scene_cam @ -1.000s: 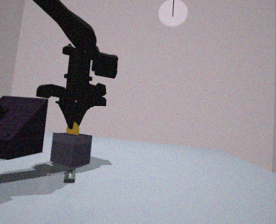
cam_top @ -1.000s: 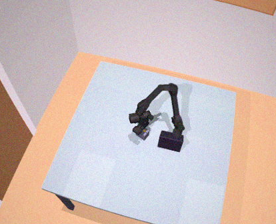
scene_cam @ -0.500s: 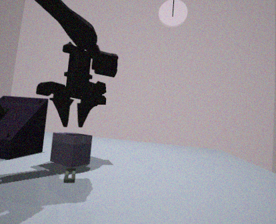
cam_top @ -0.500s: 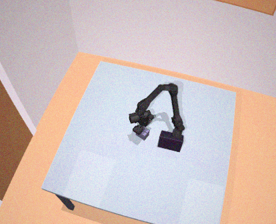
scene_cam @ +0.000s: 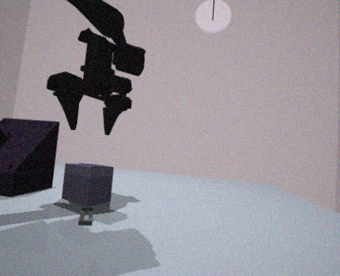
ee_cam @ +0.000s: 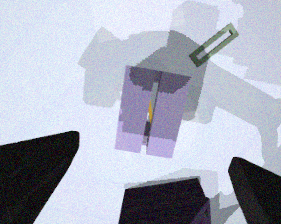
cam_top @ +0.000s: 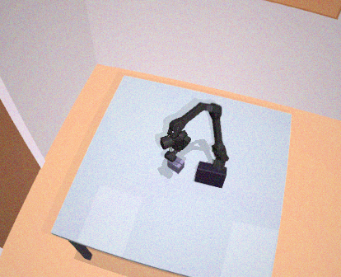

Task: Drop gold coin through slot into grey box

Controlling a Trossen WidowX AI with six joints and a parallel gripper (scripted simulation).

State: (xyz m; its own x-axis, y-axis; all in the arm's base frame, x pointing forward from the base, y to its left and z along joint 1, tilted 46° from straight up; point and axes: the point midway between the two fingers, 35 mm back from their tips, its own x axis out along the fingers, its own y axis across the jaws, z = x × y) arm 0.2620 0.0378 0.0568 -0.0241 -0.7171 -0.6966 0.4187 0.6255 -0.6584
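The grey box stands closed on the table; it looks purplish. Its narrow slot runs along the lid in the wrist view. A thin sliver of the gold coin shows within the slot line. No coin stands up above the lid in the exterior view; how deep it lies is hard to tell. My gripper is wide open and empty, above the box, with a fingertip to either side in the wrist view. The dark-green holder is empty beside the box.
The dark block at the arm's base stands on the table near the grey box. The arm's shadow falls across the table around the box and holder.
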